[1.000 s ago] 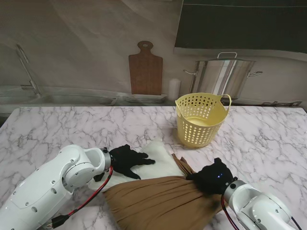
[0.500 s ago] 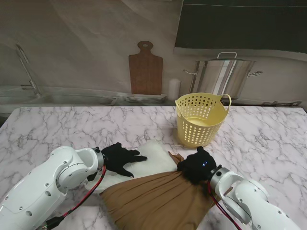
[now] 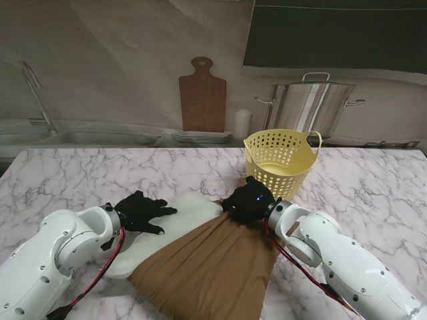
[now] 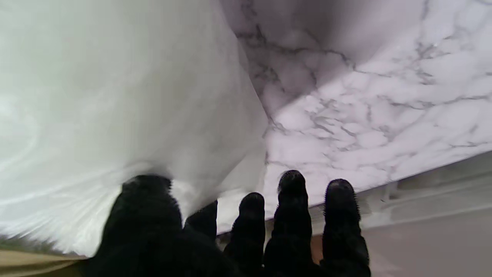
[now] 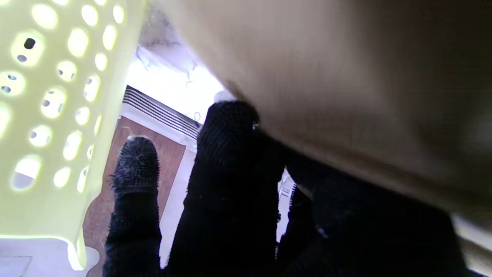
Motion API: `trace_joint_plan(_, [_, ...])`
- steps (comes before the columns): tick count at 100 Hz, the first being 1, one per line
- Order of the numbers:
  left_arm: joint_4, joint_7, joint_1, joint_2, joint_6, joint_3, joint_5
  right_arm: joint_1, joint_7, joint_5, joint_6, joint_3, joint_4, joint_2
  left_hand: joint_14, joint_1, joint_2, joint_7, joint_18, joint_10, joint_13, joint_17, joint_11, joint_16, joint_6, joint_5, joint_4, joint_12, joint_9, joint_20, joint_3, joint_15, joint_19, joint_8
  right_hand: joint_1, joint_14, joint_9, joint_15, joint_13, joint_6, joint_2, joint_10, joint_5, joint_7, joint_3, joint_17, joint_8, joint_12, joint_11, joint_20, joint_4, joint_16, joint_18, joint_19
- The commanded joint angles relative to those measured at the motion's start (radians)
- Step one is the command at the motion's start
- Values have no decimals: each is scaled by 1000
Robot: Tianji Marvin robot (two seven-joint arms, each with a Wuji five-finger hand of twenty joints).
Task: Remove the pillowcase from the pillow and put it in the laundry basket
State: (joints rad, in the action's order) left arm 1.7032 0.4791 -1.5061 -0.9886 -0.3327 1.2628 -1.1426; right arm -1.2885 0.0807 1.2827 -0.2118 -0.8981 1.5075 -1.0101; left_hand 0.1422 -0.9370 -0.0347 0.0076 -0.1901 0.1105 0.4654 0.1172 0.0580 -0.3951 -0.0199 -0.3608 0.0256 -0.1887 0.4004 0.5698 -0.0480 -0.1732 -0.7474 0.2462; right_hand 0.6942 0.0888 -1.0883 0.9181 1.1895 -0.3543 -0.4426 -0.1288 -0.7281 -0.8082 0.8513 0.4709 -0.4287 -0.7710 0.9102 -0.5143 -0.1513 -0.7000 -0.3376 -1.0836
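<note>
Marble counter: right hand (image 3: 248,199) is gripping pillowcase (image 3: 213,270) just below-left of basket (image 3: 279,165); left hand (image 3: 141,211), fingers spread, is pinning pillow (image 3: 181,212).

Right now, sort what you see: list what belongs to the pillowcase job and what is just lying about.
Job: brown pillowcase, white pillow, yellow laundry basket, left robot hand on the pillow, right robot hand gripping the pillowcase.

Lying about: wooden cutting board, steel pot, white cylinder, tap.
</note>
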Motion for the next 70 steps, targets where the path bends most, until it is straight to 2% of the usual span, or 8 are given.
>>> trace_joint_plan(1, [18,-9,-17,2,22,8,-10,0,3,9,-9,-3,-4,-1,21,-114,23,82,-20,17,15,5,4,-10,-43,-66,-5,-11,33,-1,34,-9,110,49,24,11,6,-9,7,-2,8,-25,-82,-110,-12,6,-31,14,-26,-10,-11,-8,5,-12])
trace_joint_plan(18, [11,-173,-4,-22,74,-25,62,-29,17,13,-17,-25,7,0,32,-166,86,83,-25,25,39,12,19,-22,-56,-73,4,-23,71,8,15,-25,69,54,25,10,6,-13,9,-3,9,-23,-81,-113,-13,5,-30,16,-27,-8,-11,-7,4,-11])
trace_joint_plan(32, [-55,-188,55,-27,64,-125,193,-64,20,28,-22,-53,21,3,24,-87,104,65,-7,30,30,4,12,-27,-70,-24,8,-26,51,10,-4,-26,56,49,25,9,8,-17,7,-8,10,-23,-81,-115,-14,2,-31,18,-31,-6,-12,-7,3,-9])
trace_joint_plan(37, [-75,-179,69,-25,52,-155,212,-77,22,31,-23,-65,24,4,23,-33,72,63,-6,31,32,3,14,-30,-76,-18,3,-30,54,2,5,-28,55,51,26,10,7,-18,7,-9,9,-23,-81,-116,-14,2,-31,19,-32,-5,-11,-7,4,-8])
trace_joint_plan(40, [-96,-193,77,-25,36,-173,213,-86,20,33,-24,-73,28,4,21,-16,14,73,-10,27,49,10,24,-36,-81,-39,-1,-35,80,4,10,-37,43,55,26,9,7,-19,7,-9,9,-23,-81,-116,-14,2,-31,19,-33,-5,-11,-7,4,-8])
trace_joint_plan(48, [-158,-277,97,-28,-31,-212,187,-115,14,44,-34,-101,42,7,7,-3,-119,140,-27,0,129,43,69,-59,-64,-164,-11,-63,199,17,24,-71,-11,86,27,7,8,-21,5,-8,10,-21,-82,-118,-13,-1,-32,20,-34,-4,-11,-6,2,-7])
trace_joint_plan(60, [-162,-185,104,-7,-79,-222,161,-177,19,82,-62,-154,80,14,7,64,-240,153,-42,-10,130,31,75,-57,-62,-198,-15,-74,223,-1,25,-57,-5,101,27,9,6,-22,7,-13,8,-22,-82,-119,-12,2,-34,19,-36,-3,-11,-7,3,-7])
trace_joint_plan(70, [-146,-82,110,12,-106,-225,120,-236,17,109,-83,-202,116,18,7,107,-271,124,-37,-20,98,17,54,-44,-50,-151,-17,-66,185,-14,31,-33,17,91,28,8,4,-24,8,-12,6,-22,-83,-121,-9,2,-35,18,-36,-2,-11,-7,3,-7])
